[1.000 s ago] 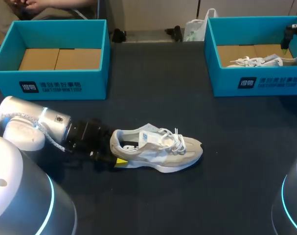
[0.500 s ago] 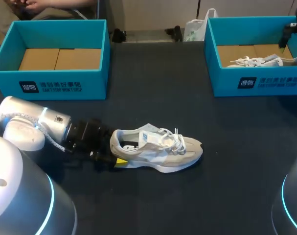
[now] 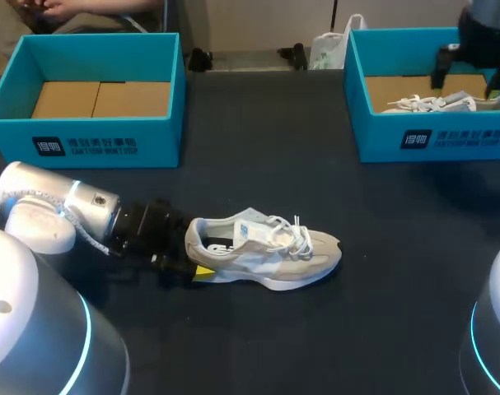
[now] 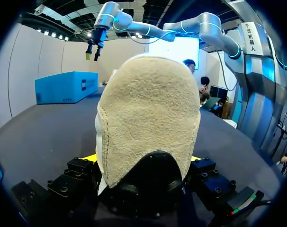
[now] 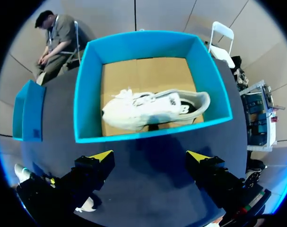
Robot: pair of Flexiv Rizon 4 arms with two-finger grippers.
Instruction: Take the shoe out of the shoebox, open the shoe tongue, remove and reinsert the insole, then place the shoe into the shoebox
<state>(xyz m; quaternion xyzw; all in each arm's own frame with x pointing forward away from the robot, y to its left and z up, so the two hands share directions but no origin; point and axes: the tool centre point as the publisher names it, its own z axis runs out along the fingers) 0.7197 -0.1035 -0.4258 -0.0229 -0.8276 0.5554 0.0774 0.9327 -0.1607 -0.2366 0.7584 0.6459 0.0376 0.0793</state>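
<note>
While the left gripper (image 3: 192, 257) clamped the shoe (image 3: 266, 249) by its heel, toe toward 3 o'clock on the dark table (image 3: 315, 346), the right gripper (image 5: 149, 158) hung wide open over the shoebox (image 5: 148, 134) at 1 o'clock, a second shoe (image 5: 152, 109) inside.

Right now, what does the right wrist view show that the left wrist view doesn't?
Only the right wrist view: a white sneaker lying inside the blue shoebox, on its cardboard floor. Only the left wrist view: the tan heel of a second sneaker, clamped in the left gripper. Both: that shoebox and the open right gripper above it.
</note>
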